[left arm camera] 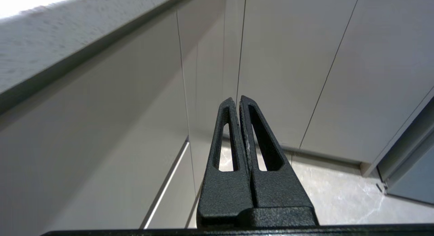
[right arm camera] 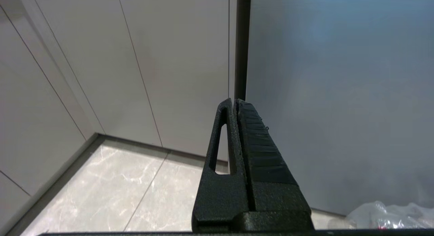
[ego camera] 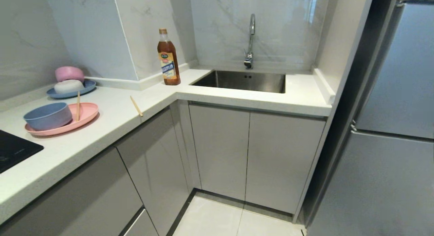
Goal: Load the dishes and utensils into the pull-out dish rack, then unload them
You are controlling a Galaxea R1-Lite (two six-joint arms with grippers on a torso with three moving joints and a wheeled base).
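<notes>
- White worktop [ego camera: 112,124] carries a blue bowl [ego camera: 48,116] on a pink plate [ego camera: 84,114], one chopstick [ego camera: 78,106] leaning there, another chopstick [ego camera: 136,105] lying nearby.
- Left hand [left arm camera: 236,99] closed, empty, facing cupboard doors [left arm camera: 288,66].
- Right hand [right arm camera: 235,101] closed, empty, beside the fridge [right arm camera: 339,93].

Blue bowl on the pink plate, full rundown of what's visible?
The pale blue bowl is round, matte and plastic-looking, with straight, slightly tapering walls. It stands upright, mouth up; nothing shows inside it from this angle. It rests on the left part of the flat pink plate, on the white countertop near the black cooktop. One wooden chopstick stands leaning on the plate just beside it; contact between them is unclear. No gripper is near it.
</notes>
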